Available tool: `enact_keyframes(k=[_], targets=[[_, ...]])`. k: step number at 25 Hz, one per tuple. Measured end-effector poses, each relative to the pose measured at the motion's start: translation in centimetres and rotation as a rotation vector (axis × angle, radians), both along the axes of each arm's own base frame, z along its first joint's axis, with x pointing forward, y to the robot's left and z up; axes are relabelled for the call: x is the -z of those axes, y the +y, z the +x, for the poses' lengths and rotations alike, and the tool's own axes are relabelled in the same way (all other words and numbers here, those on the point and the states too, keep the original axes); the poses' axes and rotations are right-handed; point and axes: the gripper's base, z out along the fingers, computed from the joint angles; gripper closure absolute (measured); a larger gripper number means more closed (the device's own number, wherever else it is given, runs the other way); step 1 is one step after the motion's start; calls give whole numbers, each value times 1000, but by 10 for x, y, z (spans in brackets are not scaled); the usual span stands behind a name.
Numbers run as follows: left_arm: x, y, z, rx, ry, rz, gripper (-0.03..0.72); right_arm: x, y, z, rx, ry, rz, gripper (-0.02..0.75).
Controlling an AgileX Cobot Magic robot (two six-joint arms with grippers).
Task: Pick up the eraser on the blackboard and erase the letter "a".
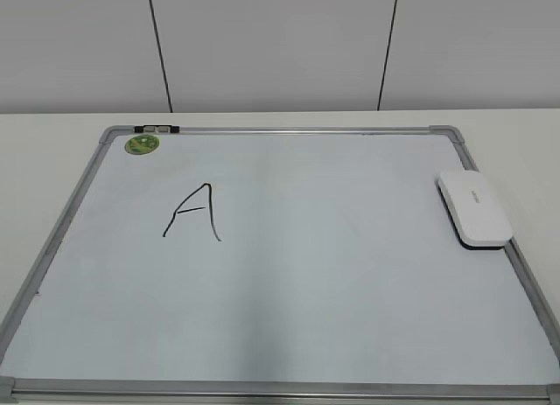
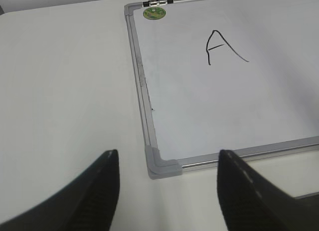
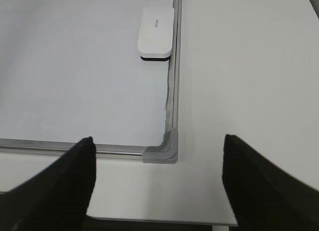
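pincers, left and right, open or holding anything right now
Left pincer: open, holding nothing.
Right pincer: open, holding nothing; the eraser lies on the whiteboard.

Left gripper and right gripper: matte black, tapered jaws.

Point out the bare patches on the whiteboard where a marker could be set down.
The widest bare stretch lies between the capital A and the eraser. The whole strip along the whiteboard's near frame is bare too. The far left corner is busier, with the green magnet and a clip.

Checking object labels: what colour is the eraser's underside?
Dark, under a white top; eraser, right wrist view.
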Motion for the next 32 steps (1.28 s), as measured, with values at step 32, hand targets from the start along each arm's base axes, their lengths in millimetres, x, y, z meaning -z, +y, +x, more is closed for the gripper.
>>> enact_keyframes(k=[32], targets=[[0,0,-1,-36,-8,0,229,0,0,0,-1,2,0,152]])
